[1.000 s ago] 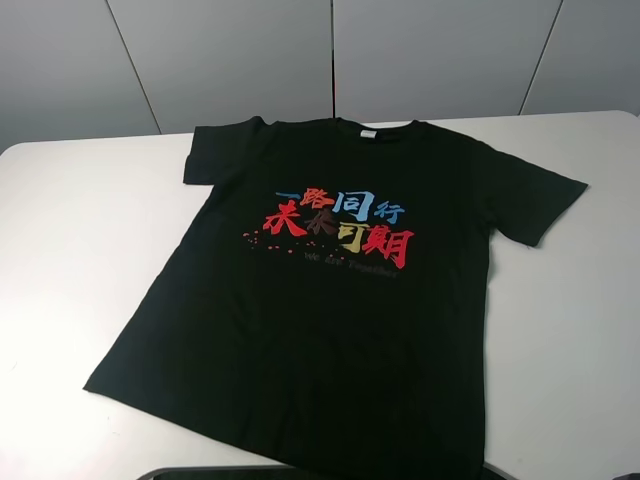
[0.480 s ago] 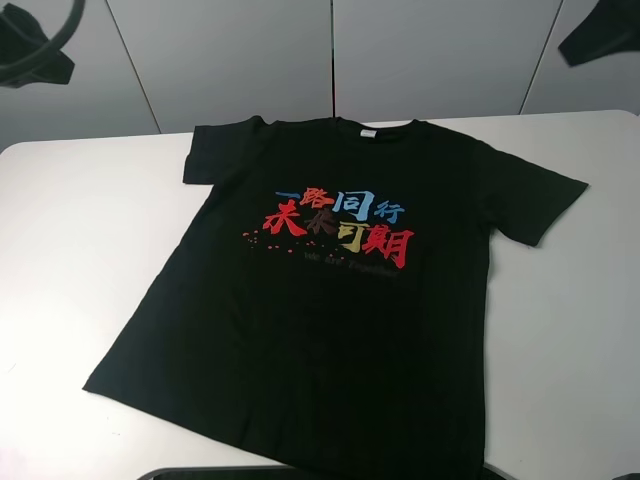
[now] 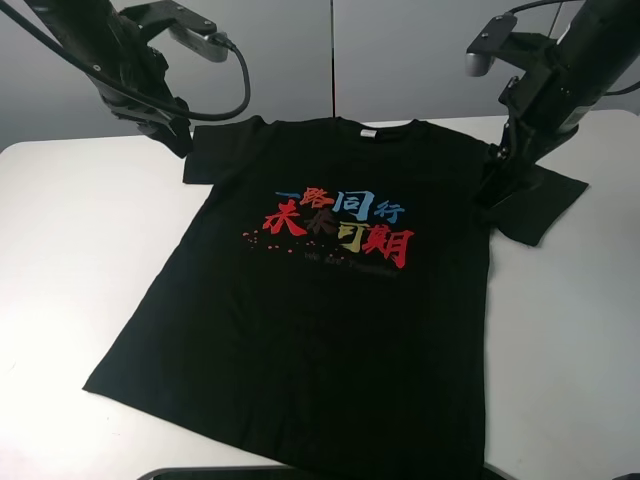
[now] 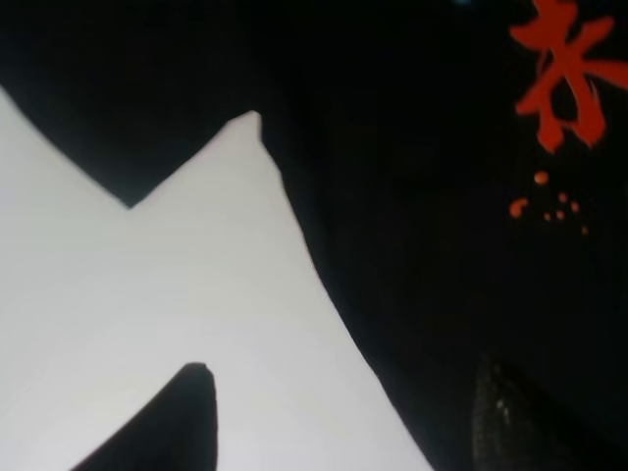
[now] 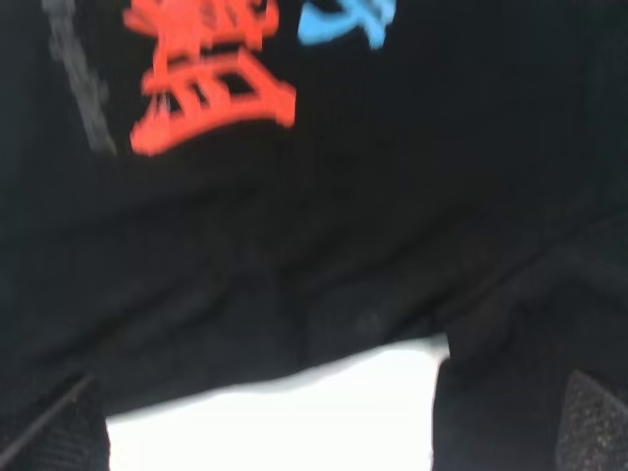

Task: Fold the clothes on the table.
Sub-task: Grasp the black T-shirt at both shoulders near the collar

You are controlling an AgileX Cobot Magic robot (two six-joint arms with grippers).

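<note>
Shirt [image 3: 330, 310] on table [image 3: 70, 220], print up, long axis near-far, collar far; left pincer [image 4: 343, 365], right pincer [image 5: 329, 392] spread.

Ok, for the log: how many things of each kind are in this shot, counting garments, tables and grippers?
Garments: 1, the black T-shirt
Tables: 1, the white table
Grippers: 2, the left gripper and the right gripper, both open
Total: 4
</note>
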